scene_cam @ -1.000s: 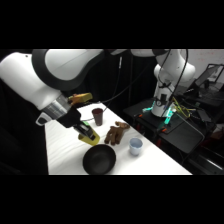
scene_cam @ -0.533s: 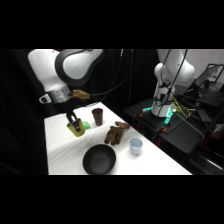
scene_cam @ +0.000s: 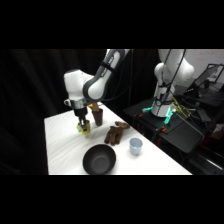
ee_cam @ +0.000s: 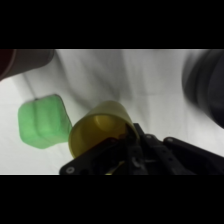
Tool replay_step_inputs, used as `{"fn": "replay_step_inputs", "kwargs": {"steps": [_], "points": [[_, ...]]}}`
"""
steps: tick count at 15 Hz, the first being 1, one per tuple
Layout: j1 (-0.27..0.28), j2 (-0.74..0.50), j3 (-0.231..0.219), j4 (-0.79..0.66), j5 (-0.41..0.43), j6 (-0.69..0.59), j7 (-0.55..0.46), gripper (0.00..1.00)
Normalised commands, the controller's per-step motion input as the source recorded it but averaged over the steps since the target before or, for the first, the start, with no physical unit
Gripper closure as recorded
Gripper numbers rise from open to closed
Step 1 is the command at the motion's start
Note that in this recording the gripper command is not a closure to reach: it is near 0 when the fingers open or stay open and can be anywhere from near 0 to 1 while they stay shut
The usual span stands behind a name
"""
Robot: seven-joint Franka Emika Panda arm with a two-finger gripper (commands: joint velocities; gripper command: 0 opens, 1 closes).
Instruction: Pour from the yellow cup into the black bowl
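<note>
Side view gives me the arm reaching in from the upper right, with my hand (scene_cam: 83,126) low over the white surface (scene_cam: 62,145) and clamped on the yellow cup (scene_cam: 83,129). The cup sits at or just above the surface; I cannot tell whether it touches. The black bowl (scene_cam: 99,160) lies apart from it at about 5 o'clock, near the front edge, and the cup is not over it. A dark brown cup (scene_cam: 97,116) stands just beside the hand at 2 o'clock. A brown lumpy object (scene_cam: 115,134) lies between that cup and a pale blue-white cup (scene_cam: 135,146), which stands at 3 o'clock from the bowl.

From the wrist, I look into the yellow cup's (ee_cam: 100,131) open mouth, with the black linkage closed against its rim. A green object (ee_cam: 44,122) lies on the surface just beside the cup at 9 o'clock. The bowl's (ee_cam: 206,80) dark curve shows at the right edge.
</note>
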Motion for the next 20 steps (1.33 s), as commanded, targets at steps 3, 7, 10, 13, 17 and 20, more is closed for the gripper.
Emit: {"fn": "replay_step_inputs", "kwargs": {"steps": [3,7,10,13,17,20], "points": [[0.116,-0.04,-0.086,-0.16,-0.077,0.26,0.37,0.14],[0.104,0.0,-0.094,-0.06,-0.088,0.16,0.26,0.14],[0.064,0.02,-0.075,-0.02,-0.064,0.09,0.16,0.14],[0.066,-0.01,-0.084,-0.03,-0.067,0.06,0.14,0.0],[0.095,-0.08,-0.096,-0.11,-0.097,0.08,0.13,0.0],[0.155,-0.15,-0.144,-0.16,-0.17,0.03,0.18,0.0]]}}
